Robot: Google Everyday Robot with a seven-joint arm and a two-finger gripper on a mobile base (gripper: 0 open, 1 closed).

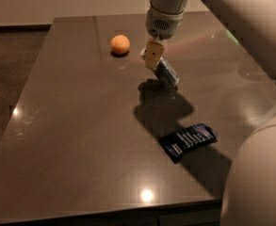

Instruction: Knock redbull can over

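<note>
Hand [152, 55] hangs over the far middle of the table [71, 126], right of the orange ball [120, 44]; it is gripping the can. Just below it the redbull can [166, 74] leans tilted, its top hidden behind the hand and its lower end in plain view.

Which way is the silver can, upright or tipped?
Tipped. The redbull can leans steeply, its upper end at the end effector over the table's far half; whether it lies flat, cannot tell.
</note>
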